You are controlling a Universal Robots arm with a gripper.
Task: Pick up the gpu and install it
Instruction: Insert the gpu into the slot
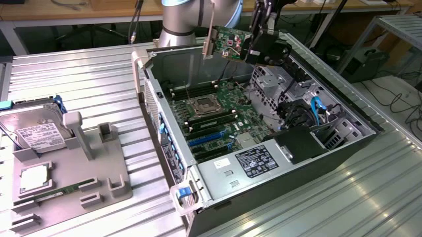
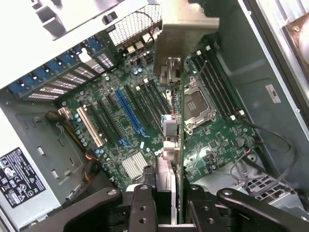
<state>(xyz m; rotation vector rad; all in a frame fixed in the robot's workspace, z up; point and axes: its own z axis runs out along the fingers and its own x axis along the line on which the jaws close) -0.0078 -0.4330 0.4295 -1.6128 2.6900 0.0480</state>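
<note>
While the gripper (image 1: 250,48) clamps the end opposite its metal bracket (image 1: 209,42), the gpu (image 1: 228,42) hangs in the air above the open computer case (image 1: 153,98). It stands on edge, long axis about level, bracket toward the exterior view's left. Its lower edge is well clear of the motherboard (image 1: 228,111); the blue slot (image 2: 128,108) beneath lies uncovered.

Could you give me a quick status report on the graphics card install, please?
Black gripper shut on the green circuit-board gpu with silvery bracket. Card held upright above the open dark computer case, not yet seated. Motherboard slots below look unobstructed.
</note>
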